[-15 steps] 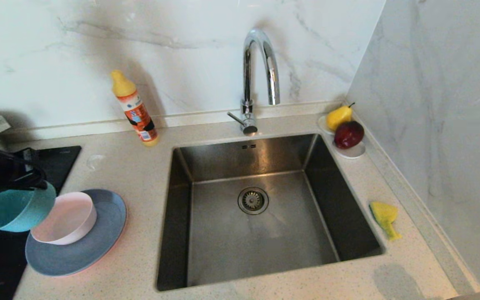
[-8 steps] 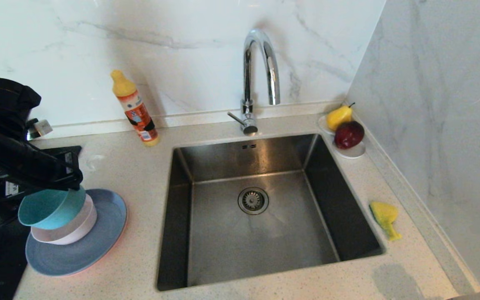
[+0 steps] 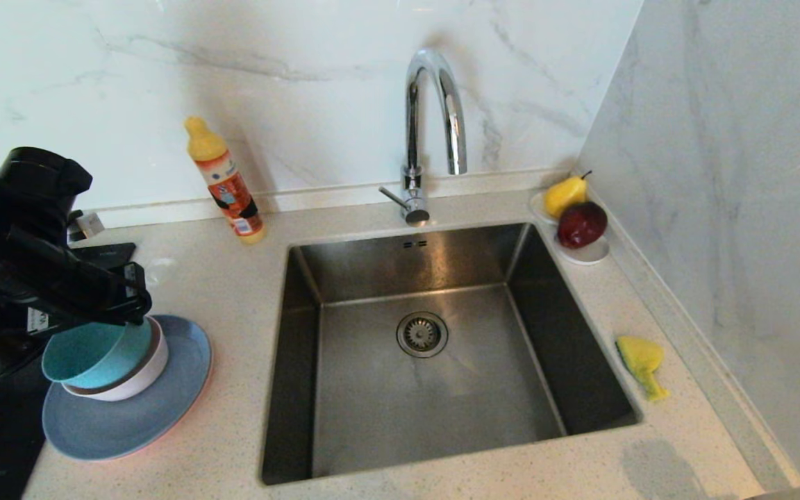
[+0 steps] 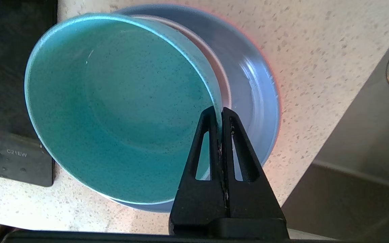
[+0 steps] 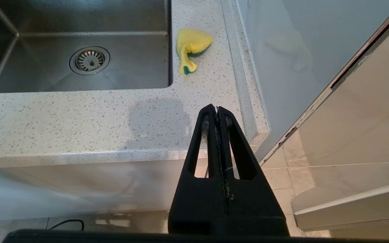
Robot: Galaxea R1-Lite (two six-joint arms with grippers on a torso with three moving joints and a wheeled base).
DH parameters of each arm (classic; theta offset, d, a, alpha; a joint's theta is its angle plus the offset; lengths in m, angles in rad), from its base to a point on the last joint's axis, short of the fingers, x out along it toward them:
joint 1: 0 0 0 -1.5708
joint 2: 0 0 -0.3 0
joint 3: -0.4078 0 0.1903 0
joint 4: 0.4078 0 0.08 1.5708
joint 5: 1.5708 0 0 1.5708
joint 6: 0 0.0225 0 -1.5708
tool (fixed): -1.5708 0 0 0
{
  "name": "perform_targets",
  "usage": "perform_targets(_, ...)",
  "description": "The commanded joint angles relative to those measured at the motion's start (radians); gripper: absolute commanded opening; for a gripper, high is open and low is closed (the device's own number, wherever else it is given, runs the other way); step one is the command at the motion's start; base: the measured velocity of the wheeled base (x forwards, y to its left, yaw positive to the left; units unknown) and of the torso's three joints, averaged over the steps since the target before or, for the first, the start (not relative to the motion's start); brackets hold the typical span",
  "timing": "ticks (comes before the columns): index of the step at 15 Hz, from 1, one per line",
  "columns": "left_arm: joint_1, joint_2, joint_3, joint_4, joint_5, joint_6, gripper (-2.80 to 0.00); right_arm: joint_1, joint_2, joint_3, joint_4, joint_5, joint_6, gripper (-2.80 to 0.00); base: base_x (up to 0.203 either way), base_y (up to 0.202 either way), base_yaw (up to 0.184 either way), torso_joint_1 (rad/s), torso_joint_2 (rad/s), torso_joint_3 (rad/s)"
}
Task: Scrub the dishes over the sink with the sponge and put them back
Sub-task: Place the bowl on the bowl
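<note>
A pale speckled stone surface (image 3: pixel 233 278) carries everything, with a steel sink (image 3: pixel 372 430) set into it. To the left of the sink a stack of plates (image 3: pixel 129 423) lies on it, grey-blue over pink. A black cooktop (image 3: pixel 101 260) sits at the far left. An orange bottle (image 3: pixel 228 182) stands near the back wall. In the back right corner a small white dish (image 3: pixel 591 253) rests, and a yellow sponge (image 3: pixel 639 361) lies right of the sink.

Salmon plate (image 3: pixel 195 410) mostly hidden under grey-blue plate (image 3: pixel 164 410); only rim sliver shows.
</note>
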Motion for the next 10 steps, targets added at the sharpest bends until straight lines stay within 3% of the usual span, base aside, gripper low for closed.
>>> perform_targets(1,0.000,-0.001,0.010,0.003,0.001,-0.001,0.00,0.000,-0.002,0.000,-0.001,0.000,-0.001,-2.80,0.000,0.000,0.000,0.000,0.00,0.000)
perform_targets(6,0.000,-0.038,0.001,0.001,-0.010,-0.002,0.00,0.000,-0.002,0.000,-0.001,0.000,-0.001,-2.80,0.000,0.000,0.000,0.000,0.00,0.000)
perform_targets(9,0.000,-0.069,-0.093,-0.024,-0.017,-0.003,0.00,0.000,-0.002,0.000,-0.001,0.000,-0.001,-2.80,0.000,0.000,0.000,0.000,0.00,0.000)
perform_targets(10,0.000,-0.080,-0.131,-0.028,-0.033,0.000,-2.80,0.000,-0.002,0.000,-0.001,0.000,-0.001,-2.80,0.000,0.000,0.000,0.000,0.00,0.000)
